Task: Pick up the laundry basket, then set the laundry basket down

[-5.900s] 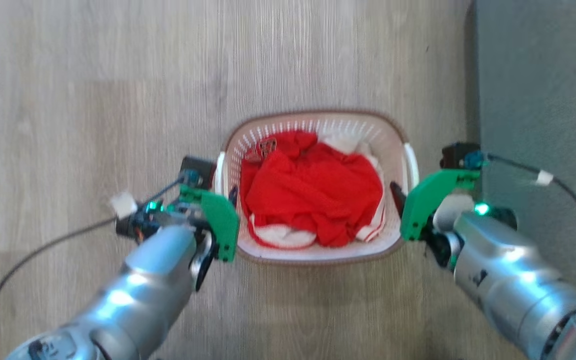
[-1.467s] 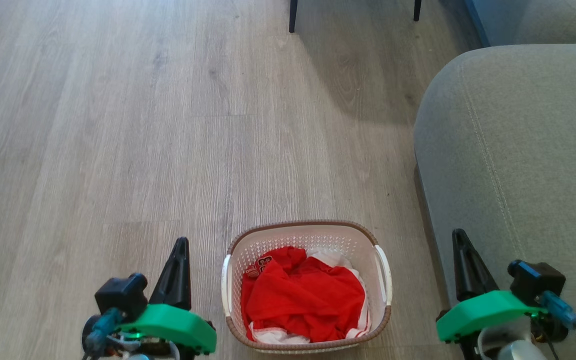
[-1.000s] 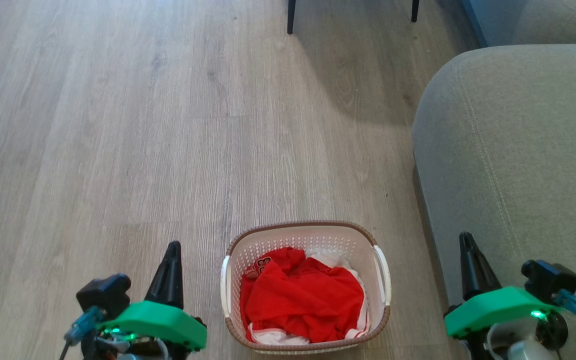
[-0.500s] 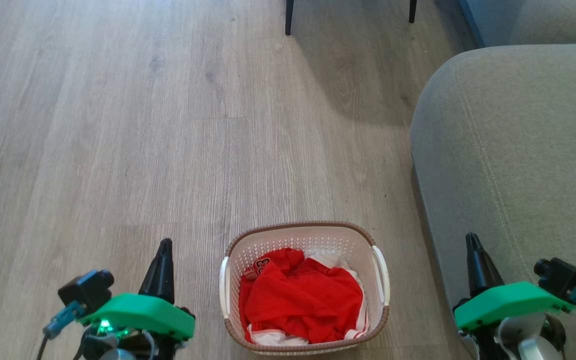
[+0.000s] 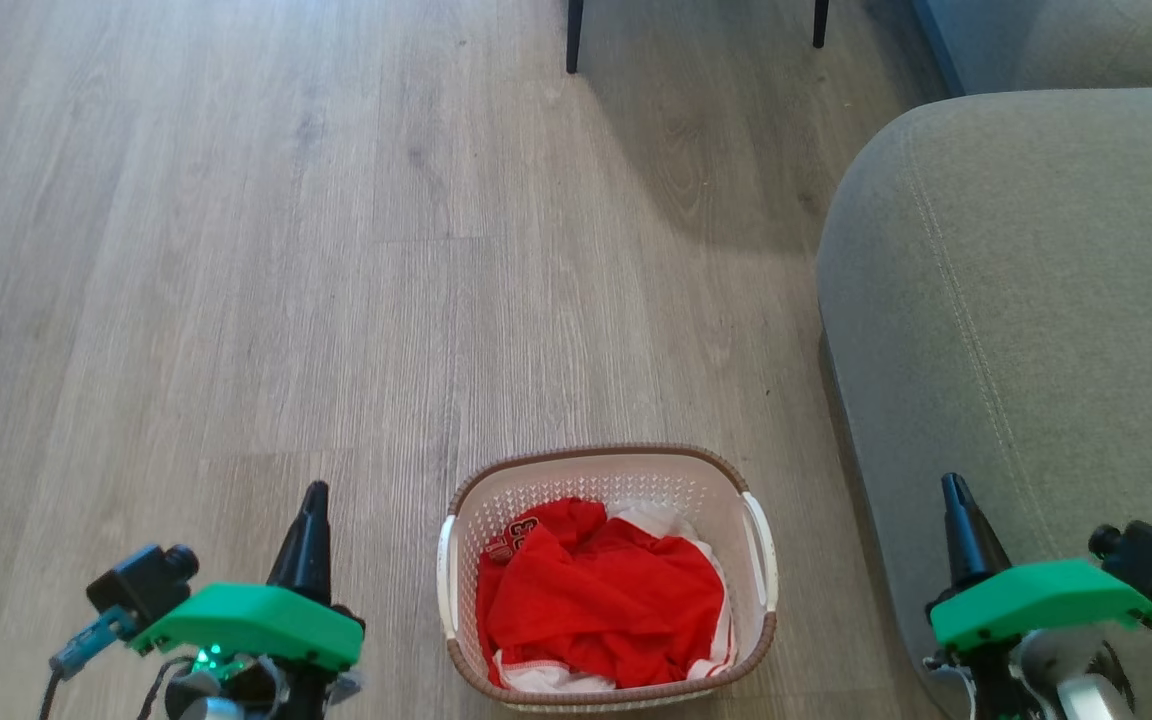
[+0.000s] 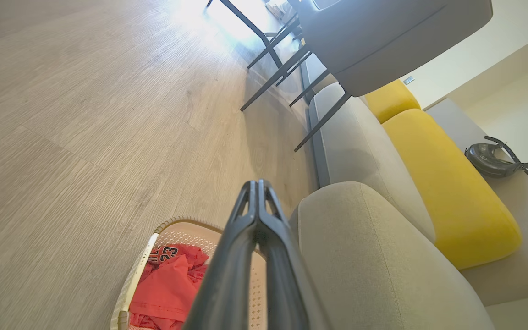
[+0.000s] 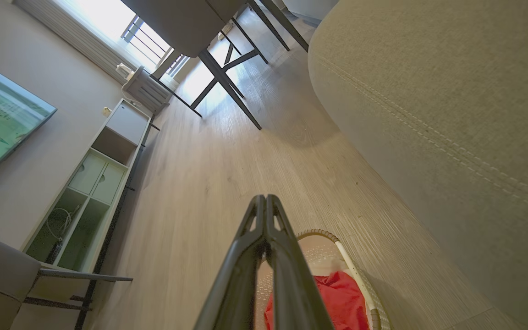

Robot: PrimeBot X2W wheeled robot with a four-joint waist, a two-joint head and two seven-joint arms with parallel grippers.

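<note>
two grippers flank the small white perforated plastic laundry basket with its brown woven-look rim in the head view. the left gripper sits at the basket's 9 o'clock and the right gripper at its 3 o'clock. both are apart from it, each with its dark fingers pressed together into one point. the laundry basket stands upright on the pale wood-plank floor at the frame's 6 o'clock, with bunched red and white clothes inside, near the grey fabric sofa at 3 o'clock.

left wrist view: the left gripper has its jaws meeting at the tips, pinching nothing. the laundry basket lies at 7 o'clock.

right wrist view: the right gripper is likewise closed and empty. the laundry basket lies at 5 o'clock, beside the sofa.
</note>
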